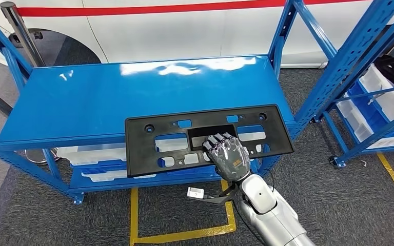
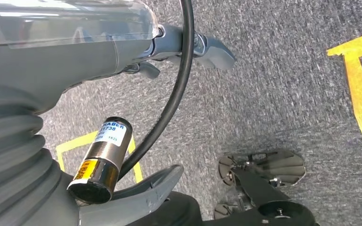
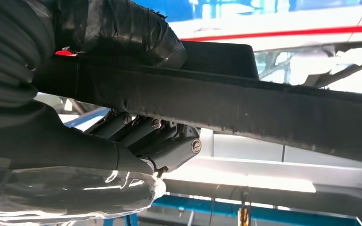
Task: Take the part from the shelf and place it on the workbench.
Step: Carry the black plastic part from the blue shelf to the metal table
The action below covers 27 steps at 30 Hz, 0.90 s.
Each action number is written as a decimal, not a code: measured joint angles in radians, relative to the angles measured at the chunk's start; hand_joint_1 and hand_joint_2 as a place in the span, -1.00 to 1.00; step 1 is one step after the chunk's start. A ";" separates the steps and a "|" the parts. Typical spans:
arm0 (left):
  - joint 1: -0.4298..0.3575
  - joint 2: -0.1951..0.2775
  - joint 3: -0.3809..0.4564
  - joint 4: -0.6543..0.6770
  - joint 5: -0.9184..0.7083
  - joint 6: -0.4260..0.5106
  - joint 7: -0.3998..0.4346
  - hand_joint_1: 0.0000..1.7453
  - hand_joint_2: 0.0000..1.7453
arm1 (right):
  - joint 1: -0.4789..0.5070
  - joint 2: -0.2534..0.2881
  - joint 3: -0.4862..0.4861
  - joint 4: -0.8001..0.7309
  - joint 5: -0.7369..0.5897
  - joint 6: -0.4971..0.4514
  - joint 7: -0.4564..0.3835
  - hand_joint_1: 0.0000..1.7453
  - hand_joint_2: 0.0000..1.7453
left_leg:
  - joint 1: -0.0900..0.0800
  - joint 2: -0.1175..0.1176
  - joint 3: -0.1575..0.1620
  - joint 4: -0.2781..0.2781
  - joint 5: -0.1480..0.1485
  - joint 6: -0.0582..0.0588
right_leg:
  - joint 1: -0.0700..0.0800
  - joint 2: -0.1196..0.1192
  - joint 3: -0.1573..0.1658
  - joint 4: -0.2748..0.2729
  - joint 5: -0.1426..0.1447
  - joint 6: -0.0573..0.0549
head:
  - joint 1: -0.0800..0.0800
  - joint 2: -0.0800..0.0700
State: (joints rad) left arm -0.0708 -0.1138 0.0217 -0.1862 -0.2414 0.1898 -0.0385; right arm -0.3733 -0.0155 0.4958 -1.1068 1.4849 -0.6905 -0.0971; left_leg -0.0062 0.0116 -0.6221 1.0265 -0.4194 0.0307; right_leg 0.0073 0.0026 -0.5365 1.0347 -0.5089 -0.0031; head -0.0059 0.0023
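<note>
A dark grey carpeted floor (image 1: 338,205) carried yellow tape lines (image 1: 184,233). Behind the glossy blue metal rack stood a white panel with a red stripe (image 1: 149,9). To the right, another blue steel rack (image 1: 359,61) held white plastic bins (image 1: 385,92).

Right robot hand (image 1: 229,156) grips black part (image 1: 149,141) over shelf (image 1: 82,102).
</note>
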 joint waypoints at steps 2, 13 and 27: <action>0.003 0.000 0.000 0.000 0.000 0.001 0.002 -1.00 1.00 | 0.000 -0.001 -0.002 -0.004 0.001 0.000 0.000 0.98 1.00 | 0.000 -0.003 -0.004 -0.001 0.005 -0.011 | -0.004 -0.002 -0.005 -0.013 0.016 -0.011 | 0.000 0.000; -0.010 0.008 -0.001 0.000 -0.020 0.002 0.007 -1.00 1.00 | -0.004 -0.001 -0.005 -0.018 0.004 0.000 -0.004 0.98 1.00 | 0.034 -0.014 0.094 0.053 -0.081 -0.072 | -0.037 -0.010 -0.117 -0.003 0.104 0.004 | -0.001 0.000; -0.022 0.016 -0.007 0.000 -0.040 0.004 0.011 -1.00 1.00 | -0.005 -0.001 -0.014 -0.025 -0.005 0.000 -0.008 0.98 1.00 | -0.010 -0.008 0.007 -0.008 -0.008 0.013 | -0.006 -0.003 -0.084 0.170 0.004 -0.008 | 0.001 0.000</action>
State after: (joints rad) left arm -0.0927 -0.0978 0.0144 -0.1858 -0.2815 0.1934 -0.0280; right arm -0.3781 -0.0168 0.4817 -1.1316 1.4795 -0.6909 -0.1046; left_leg -0.0165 0.0032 -0.6150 1.0186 -0.4270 0.0436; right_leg 0.0015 -0.0009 -0.6203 1.2044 -0.5049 -0.0112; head -0.0052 0.0023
